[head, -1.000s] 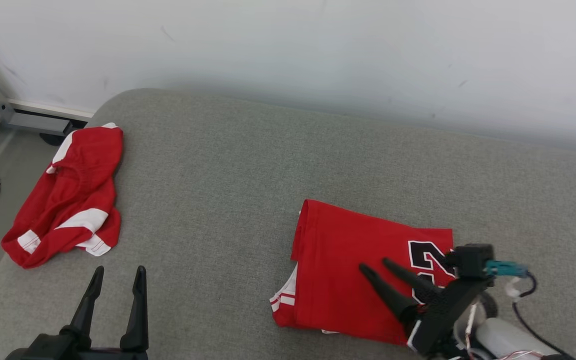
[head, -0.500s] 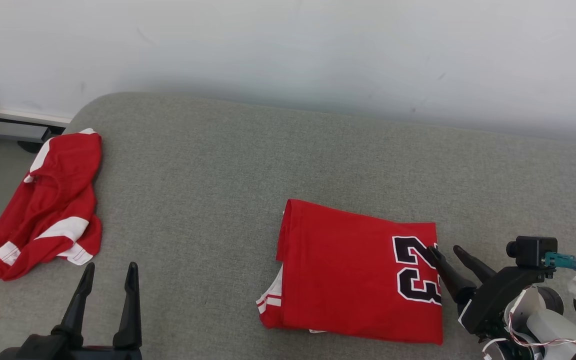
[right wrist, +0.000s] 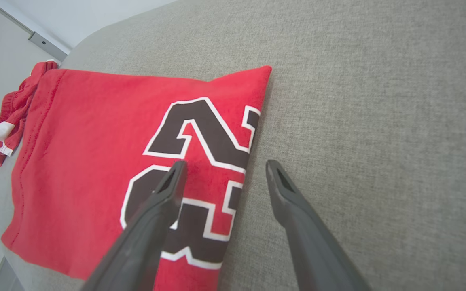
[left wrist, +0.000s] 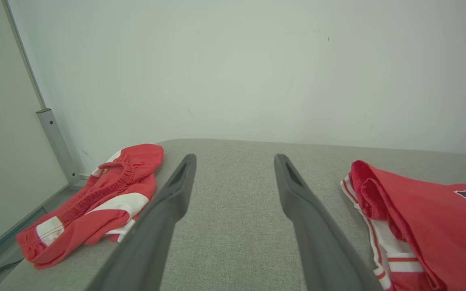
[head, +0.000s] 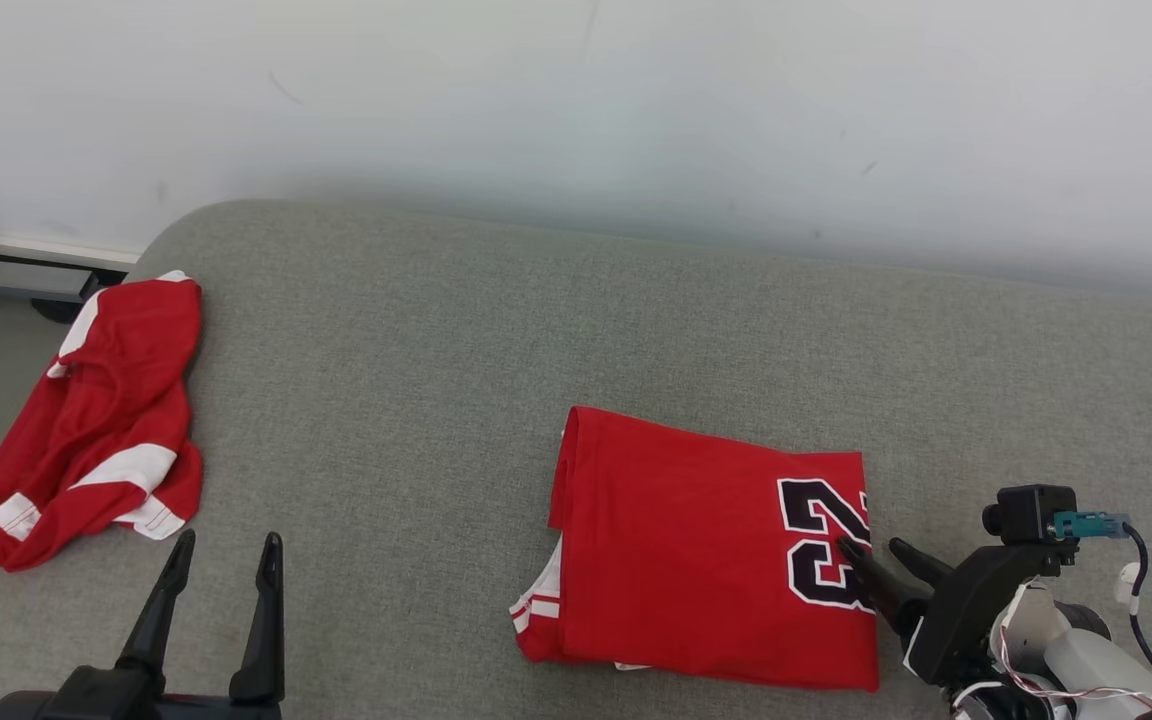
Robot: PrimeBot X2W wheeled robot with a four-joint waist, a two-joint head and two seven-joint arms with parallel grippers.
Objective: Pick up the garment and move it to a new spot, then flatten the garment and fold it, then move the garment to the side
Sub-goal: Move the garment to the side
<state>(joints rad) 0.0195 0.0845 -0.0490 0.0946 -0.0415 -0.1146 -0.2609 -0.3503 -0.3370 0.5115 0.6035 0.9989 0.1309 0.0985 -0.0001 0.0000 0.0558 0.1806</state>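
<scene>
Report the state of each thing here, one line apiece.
jersey: folded, lying flat, number up.
shorts: crumpled, unfolded, lying apart from the jersey.
left gripper: open, empty.
right gripper: open, empty, fingers straddling the jersey's right edge.

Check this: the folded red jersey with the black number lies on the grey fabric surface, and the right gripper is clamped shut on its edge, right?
Not quite: the right gripper is open, its two fingers spread at the edge of the folded red jersey with the black number, as the right wrist view shows. The jersey does lie on the grey fabric surface.
</scene>
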